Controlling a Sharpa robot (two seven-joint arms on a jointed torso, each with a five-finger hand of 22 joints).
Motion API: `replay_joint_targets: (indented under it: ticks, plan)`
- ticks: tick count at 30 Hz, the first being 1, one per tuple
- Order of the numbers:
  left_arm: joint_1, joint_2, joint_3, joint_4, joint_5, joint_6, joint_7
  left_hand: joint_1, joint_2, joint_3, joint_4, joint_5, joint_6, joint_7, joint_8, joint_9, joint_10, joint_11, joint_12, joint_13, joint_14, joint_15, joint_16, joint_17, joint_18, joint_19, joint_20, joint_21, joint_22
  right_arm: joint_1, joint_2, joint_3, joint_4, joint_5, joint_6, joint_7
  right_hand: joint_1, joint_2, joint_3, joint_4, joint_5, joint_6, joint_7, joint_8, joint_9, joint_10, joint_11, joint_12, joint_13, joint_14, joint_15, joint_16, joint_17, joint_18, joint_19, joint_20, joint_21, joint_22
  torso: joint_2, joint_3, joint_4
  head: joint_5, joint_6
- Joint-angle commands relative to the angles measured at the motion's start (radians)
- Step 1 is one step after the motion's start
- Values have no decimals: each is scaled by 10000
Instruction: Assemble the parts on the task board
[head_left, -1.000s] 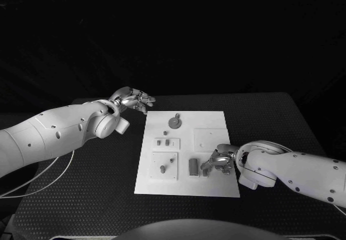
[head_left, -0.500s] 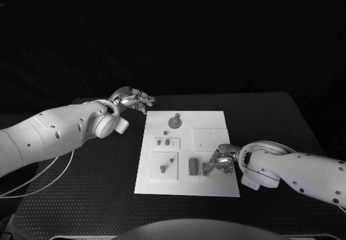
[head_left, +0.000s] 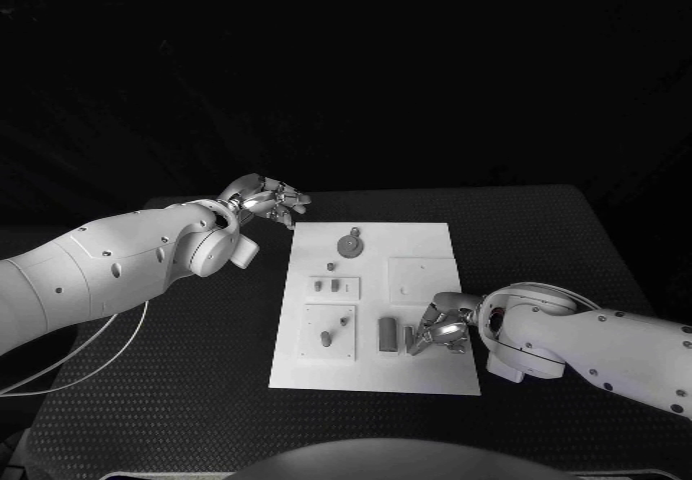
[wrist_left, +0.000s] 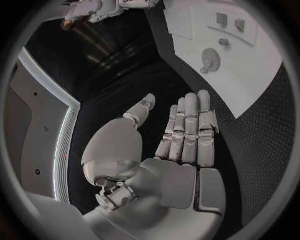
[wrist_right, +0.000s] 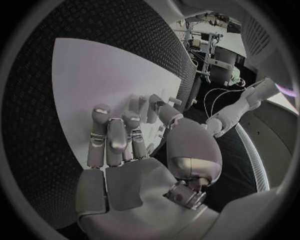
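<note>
The white task board (head_left: 411, 240) lies in the middle of the black table. On it are a round grey part (head_left: 351, 241), a small peg (head_left: 330, 266), a pair of small pieces (head_left: 335, 286), a lever-like part (head_left: 330, 331) and an upright grey block (head_left: 387, 333). My right hand (head_left: 440, 329) sits low over the board's near right area, just right of the block, fingers stretched toward it and holding nothing. In the right wrist view its fingers (wrist_right: 115, 135) reach over the board (wrist_right: 100, 70). My left hand (head_left: 264, 198) hovers off the board's far left corner, fingers straight (wrist_left: 187, 135), empty.
A raised square plate (head_left: 423, 276) sits on the board just beyond my right hand. Bare black table (head_left: 548, 240) surrounds the board on every side. A thin cable (head_left: 101, 345) hangs under my left arm.
My right hand has barely moved beside the grey block. The left arm and the parts have not moved.
</note>
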Motion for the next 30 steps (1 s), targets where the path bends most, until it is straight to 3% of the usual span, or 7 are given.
replay_joint_targets:
  ticks: [1, 7, 12, 17, 20, 22, 30]
  plan:
    - [10, 18, 7, 22, -16, 123, 56, -59, 19, -59, 15, 2, 20, -7, 47, -9, -76, -2, 17, 17, 10, 8, -40, 10, 110, 39, -29, -47, 11, -10, 19, -1, 18, -340, 298, 163, 118, -1, 3, -10, 10, 69, -3, 53, 11, -7, -73, 37, -12, 41, -31, -9, 10, 152, 11, -24, 18, 157, 3, 6, 3, -7, -1]
    - [10, 17, 6, 24, -16, 127, 55, -60, 19, -60, 16, 1, 21, -8, 49, -10, -74, -2, 18, 18, 11, 7, -41, 13, 110, 39, -28, -48, 11, -18, 60, -2, -57, -472, 140, 10, 192, 148, -27, 47, 6, 136, -33, 110, 41, 32, -102, 42, -26, 98, -44, 12, 65, 152, 32, -10, 27, 159, 5, -8, 6, -16, -4]
    - [10, 7, 5, 35, -16, 140, 52, -62, 20, -60, 17, 1, 21, -8, 49, -11, -74, -2, 18, 19, 11, 8, -42, 14, 109, 38, -28, -48, 11, -23, 160, -4, -207, -486, 26, -137, 187, 455, -140, 51, 3, 237, -76, 187, 78, 66, -146, 40, -44, 135, -63, 22, 88, 152, 32, 0, 35, 165, 3, -11, 6, -17, -8]
    - [11, 5, 4, 44, -18, 141, 60, -64, 25, -59, 21, 2, 24, -9, 51, -11, -70, -3, 20, 21, 10, 8, -43, 15, 109, 38, -28, -48, 11, -28, 204, -5, -278, -590, -217, -336, 172, 902, -244, -43, 8, 317, -119, 242, 97, 132, -190, 49, -58, 215, -83, 51, 164, 152, 44, -2, 53, 170, 1, -15, 11, -19, -2]
    - [11, 0, 4, 53, -18, 168, 58, -63, 30, -58, 22, 2, 27, -10, 53, -11, -66, -4, 22, 22, 10, 7, -44, 16, 109, 38, -28, -48, 12, -28, 221, -5, -310, -644, -249, -379, 95, 1350, -287, -92, 10, 364, -141, 267, 100, 176, -216, 50, -67, 267, -94, 66, 206, 152, 52, -7, 64, 171, 2, -17, 13, -21, -9]
    - [11, -2, 4, 55, -42, 179, 22, -63, 35, -57, 24, 2, 30, -11, 55, -11, -62, -5, 24, 24, 10, 7, -45, 17, 109, 38, -28, -48, 12, -28, 261, -5, -316, -644, -224, -391, 67, 1508, -299, -134, 14, 389, -154, 279, 101, 190, -222, 51, -68, 285, -100, 71, 222, 152, 53, -9, 70, 173, 3, -15, 13, -19, -17]
    - [11, -6, 3, 67, -107, 198, 14, -71, 37, -60, 30, 1, 37, -14, 61, -11, -53, -7, 28, 28, 10, 5, -47, 21, 108, 36, -27, -49, 13, -32, 319, -10, -319, -946, 150, -540, 30, 1443, -345, -228, 17, 422, -172, 294, 100, 216, -238, 56, -67, 320, -111, 85, 255, 152, 67, -17, 89, 177, 2, -11, 13, -23, -30]
